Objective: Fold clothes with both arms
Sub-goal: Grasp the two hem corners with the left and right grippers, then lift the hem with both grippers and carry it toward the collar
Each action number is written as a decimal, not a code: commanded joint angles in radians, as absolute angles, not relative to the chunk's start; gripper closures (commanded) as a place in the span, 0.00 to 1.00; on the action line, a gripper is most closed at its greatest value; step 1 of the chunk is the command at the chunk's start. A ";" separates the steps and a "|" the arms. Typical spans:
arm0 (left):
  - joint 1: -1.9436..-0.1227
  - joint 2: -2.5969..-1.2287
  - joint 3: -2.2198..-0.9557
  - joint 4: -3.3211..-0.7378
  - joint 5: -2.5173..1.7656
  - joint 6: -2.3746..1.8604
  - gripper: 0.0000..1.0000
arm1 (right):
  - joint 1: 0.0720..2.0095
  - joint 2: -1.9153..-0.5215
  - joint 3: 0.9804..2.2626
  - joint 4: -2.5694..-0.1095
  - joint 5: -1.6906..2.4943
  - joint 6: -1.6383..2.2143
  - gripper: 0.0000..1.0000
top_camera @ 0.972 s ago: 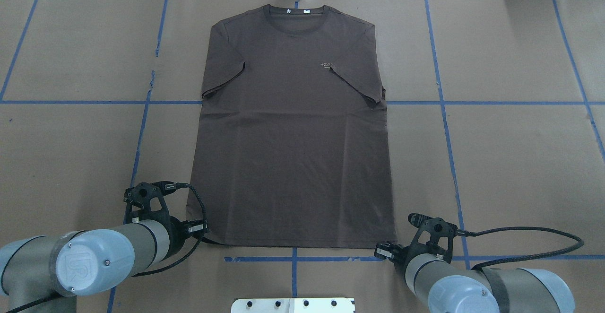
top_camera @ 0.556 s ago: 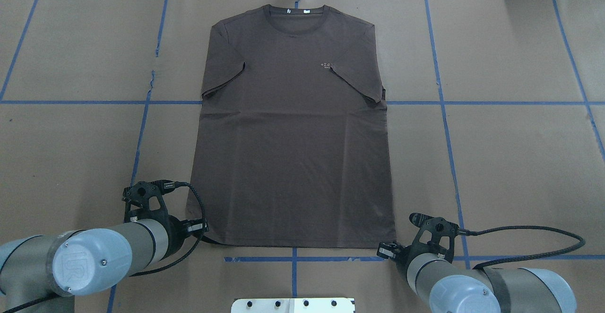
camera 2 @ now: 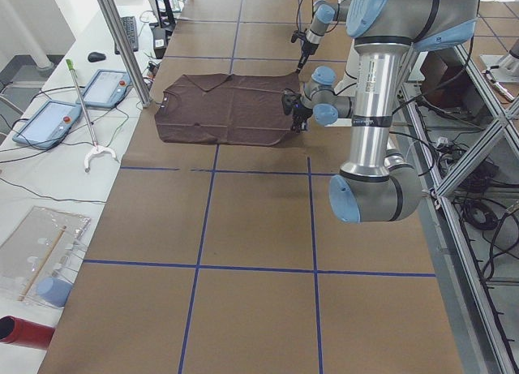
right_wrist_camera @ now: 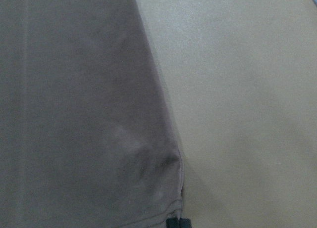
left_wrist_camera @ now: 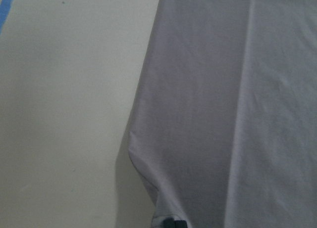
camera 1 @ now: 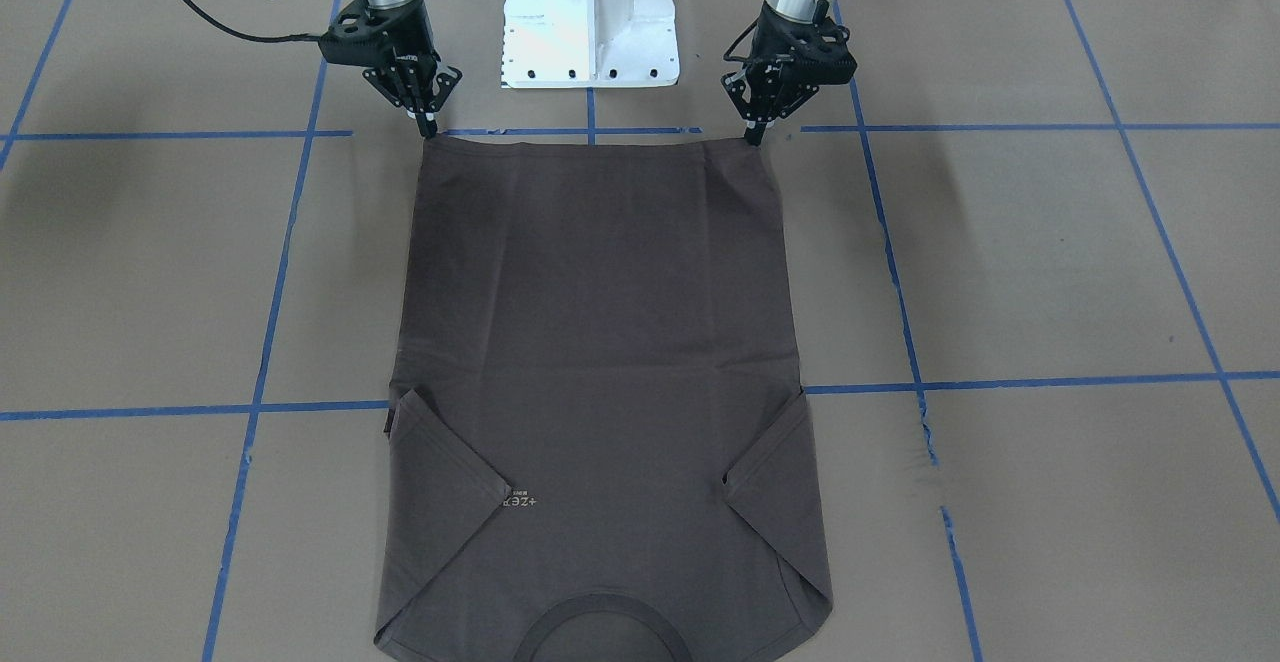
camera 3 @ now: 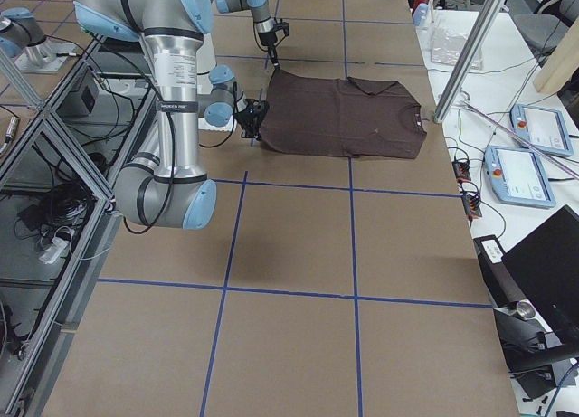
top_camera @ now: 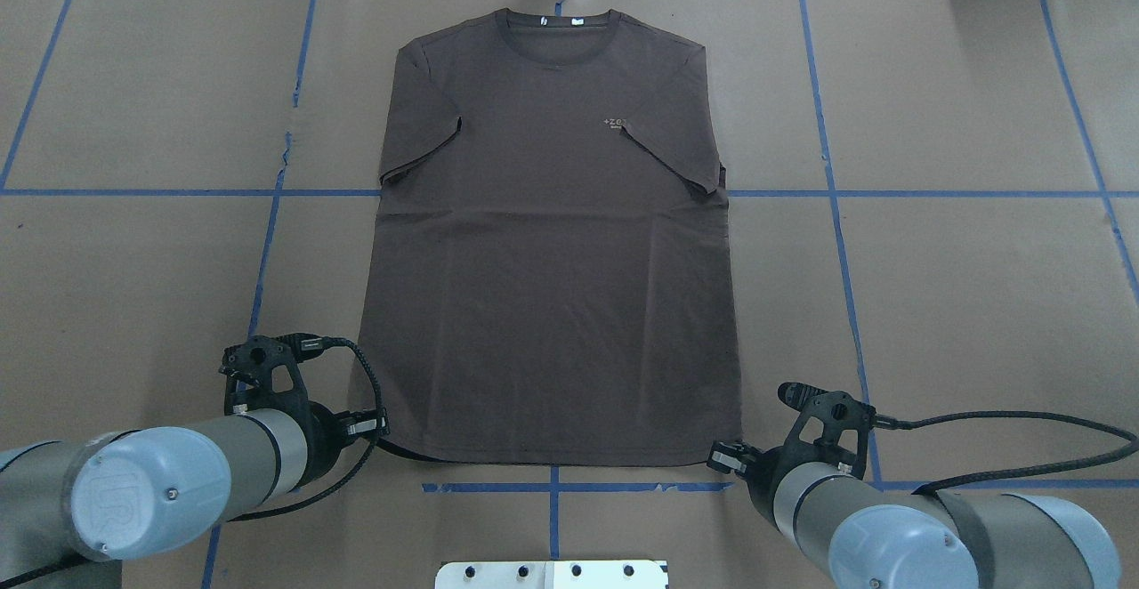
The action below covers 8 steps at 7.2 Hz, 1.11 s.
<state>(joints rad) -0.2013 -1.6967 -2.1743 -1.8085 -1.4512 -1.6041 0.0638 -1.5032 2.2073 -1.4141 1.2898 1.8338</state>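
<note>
a: near edge first. what do the hands have?

b: left gripper (top_camera: 378,433) has its fingers pressed together on the t-shirt (top_camera: 552,260) at the near left hem corner. right gripper (top_camera: 722,460) pinches the near right corner the same way. in both wrist views the cloth puckers up into the fingertip with a thin shadow beneath, so the corners look just off the brown paper (top_camera: 133,286).

a: and the shirt itself?

b: flat, front up, mid-table. hem (top_camera: 552,462) lies toward the robot, just beyond a blue tape line (top_camera: 498,488). body smooth, faint creases only. further out, left sleeve (top_camera: 418,126) and right sleeve (top_camera: 676,149) lie turned in over the chest, the right one touching the pale lettering (top_camera: 616,121). collar (top_camera: 558,28) sits at the far edge.

a: progress?

b: judged early to middle. sleeves in, both corners gripped. no lengthwise fold made. left to do: carry the hem up toward the collar, lay it down square, likely fold once more.
</note>
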 commanded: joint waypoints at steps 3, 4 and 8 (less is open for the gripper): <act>-0.227 -1.793 -2.668 -1.286 -1.646 -1.591 1.00 | 0.022 -1.468 2.735 -1.904 1.383 1.833 1.00; -0.262 -1.799 -2.665 -1.278 -1.672 -1.588 1.00 | 0.046 -1.422 2.735 -1.958 1.419 1.833 1.00; -0.433 -1.937 -2.447 -1.281 -1.680 -1.325 1.00 | 0.339 -1.279 2.589 -1.986 1.547 1.683 1.00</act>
<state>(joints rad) -0.3540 -1.8998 -2.5186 -1.2795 -1.6743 -1.4078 0.2152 -1.3649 2.6699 -1.9785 1.4835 1.7497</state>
